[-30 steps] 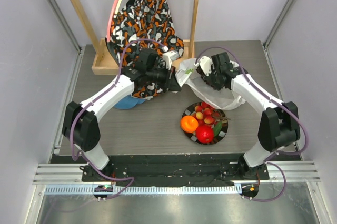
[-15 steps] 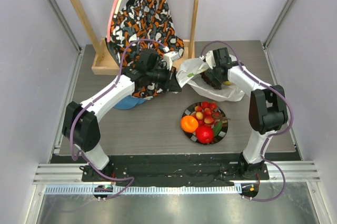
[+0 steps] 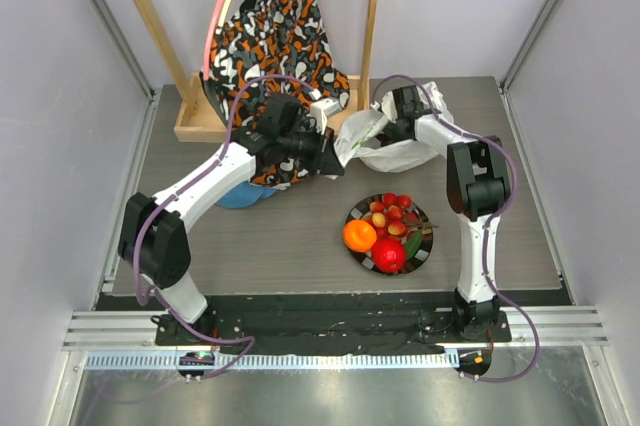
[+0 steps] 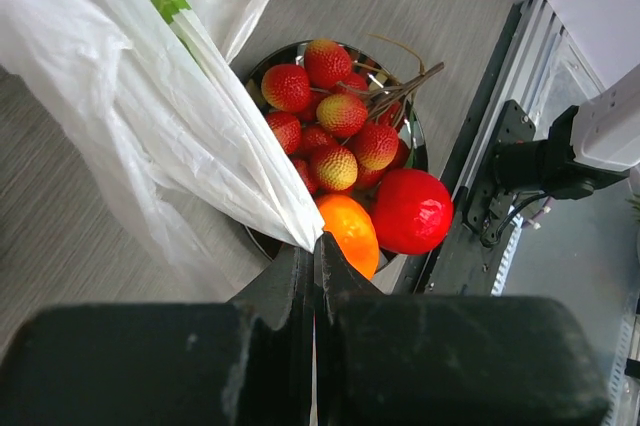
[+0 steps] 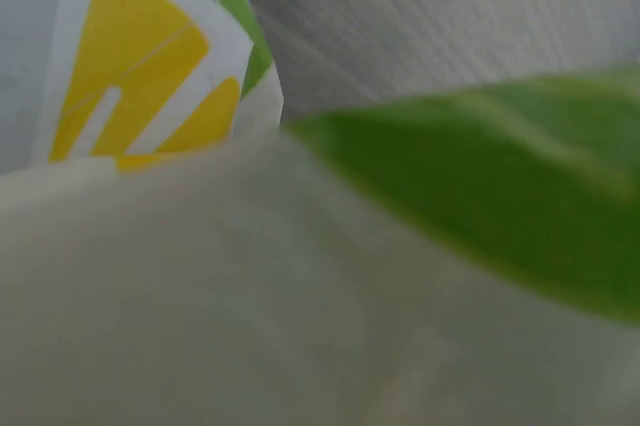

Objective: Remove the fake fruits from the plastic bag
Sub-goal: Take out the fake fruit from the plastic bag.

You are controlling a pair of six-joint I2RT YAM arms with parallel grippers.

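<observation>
Pinching a fold of the thin, crinkly, translucent white plastic bag (image 4: 150,116), the left end effector (image 4: 315,251) had its two dark fingers pressed together on the film. This drew the edge up and away from the grey wood-grain desk (image 3: 280,236). That hold looked meant to anchor the bag and keep its mouth lifted so that the other arm could work inside.

The bag lay toward the far right of the desk, just behind the round dark-rimmed plate (image 3: 430,236). The right end effector (image 3: 402,118) was pushed down into the bag's crumpled folds. Its wrist view showed only blurred film and the yellow-and-green print (image 5: 140,76) right against the lens. I cannot tell whether those fingers were spread or gripping anything.

Several fruits already sat heaped on the plate:
- a glossy orange plastic fruit (image 4: 350,231),
- a shiny red plastic apple (image 4: 412,211) touching the orange,
- a cluster of small red plastic lychees (image 4: 340,116) behind them.

No lemon or grape bunch showed there, so the job seemed partly done. The step in hand was probably a reach for whatever the bag hid. A slip of the thin film from the left pinch could have collapsed the opening.
</observation>
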